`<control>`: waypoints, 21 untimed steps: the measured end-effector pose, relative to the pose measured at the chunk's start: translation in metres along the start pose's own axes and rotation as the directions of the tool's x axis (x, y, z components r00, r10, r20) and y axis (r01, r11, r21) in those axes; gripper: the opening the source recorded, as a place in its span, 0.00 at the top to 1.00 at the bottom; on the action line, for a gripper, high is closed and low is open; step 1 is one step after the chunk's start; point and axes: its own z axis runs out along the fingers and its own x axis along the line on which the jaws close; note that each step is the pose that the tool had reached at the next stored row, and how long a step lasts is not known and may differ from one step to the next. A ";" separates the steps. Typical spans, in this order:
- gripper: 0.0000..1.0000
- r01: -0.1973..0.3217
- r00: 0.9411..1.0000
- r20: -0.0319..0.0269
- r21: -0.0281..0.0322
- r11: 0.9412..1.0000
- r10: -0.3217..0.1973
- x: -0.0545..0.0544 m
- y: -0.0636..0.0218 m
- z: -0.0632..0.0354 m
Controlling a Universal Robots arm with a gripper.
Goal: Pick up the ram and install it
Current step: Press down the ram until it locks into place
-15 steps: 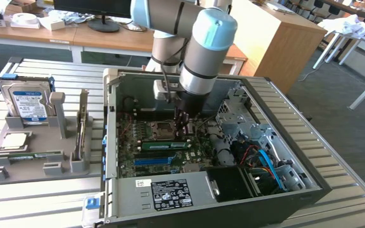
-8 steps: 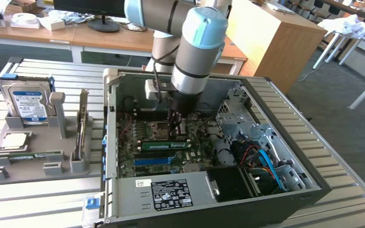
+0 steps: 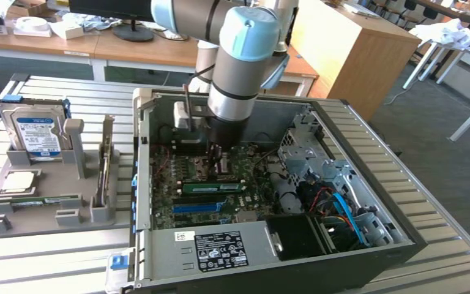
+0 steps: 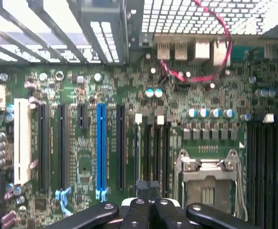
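1. Exterior view: your claw (image 3: pixel 217 154) is down inside the open computer case (image 3: pixel 398 245), in the middle of the frame, fingers pressed together and holding nothing I can see. The ram (image 3: pixel 213 187) stands on edge in a slot on the motherboard (image 3: pixel 166 211), just in front of the claw. I can't tell if it's fully clicked in.
2. If you're pushing it home, I'd stay square over the stick's top edge and go straight down, no sideways lean.
3. Room: the metal drive cage (image 3: pixel 305 147) is on the exterior view's right and the case wall on its left, so straight up looks like your freest way out.
4. Wrist view: the closed claw (image 4: pixel 148 190) hangs over the ram (image 4: pixel 138 148) and its slots, between the blue slot (image 4: pixel 101 143) and the processor socket (image 4: pixel 208 179). The red cable (image 4: pixel 215 52) is well apart.
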 end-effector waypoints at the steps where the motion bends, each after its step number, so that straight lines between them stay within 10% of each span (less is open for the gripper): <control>1: 0.90 0.000 1.000 0.000 0.000 1.000 0.000 0.000 0.0019 0.0000; 21: 0.90 0.000 1.000 0.000 0.002 1.000 0.000 0.002 0.0173 0.0000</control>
